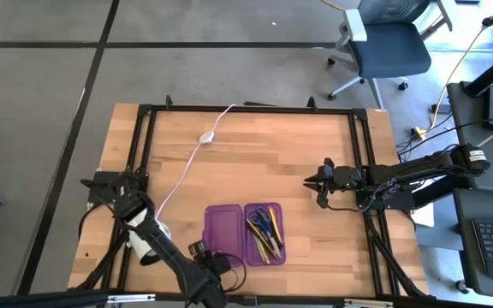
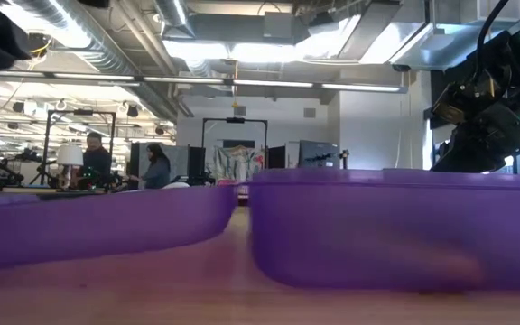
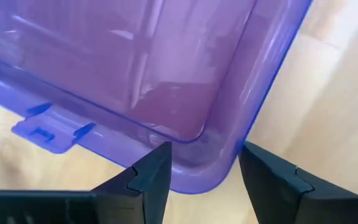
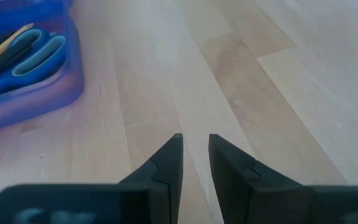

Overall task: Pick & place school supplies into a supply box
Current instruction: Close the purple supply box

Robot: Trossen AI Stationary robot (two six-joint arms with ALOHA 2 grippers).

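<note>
Supply box lies open flat on the table near the front edge, with pens and pencils and blue-handled scissors in its right half. Left gripper is at the empty half's front corner, jaws open and straddling the rim. Right gripper hovers well right of the box over bare wood, jaws nearly closed, holding nothing.
</note>
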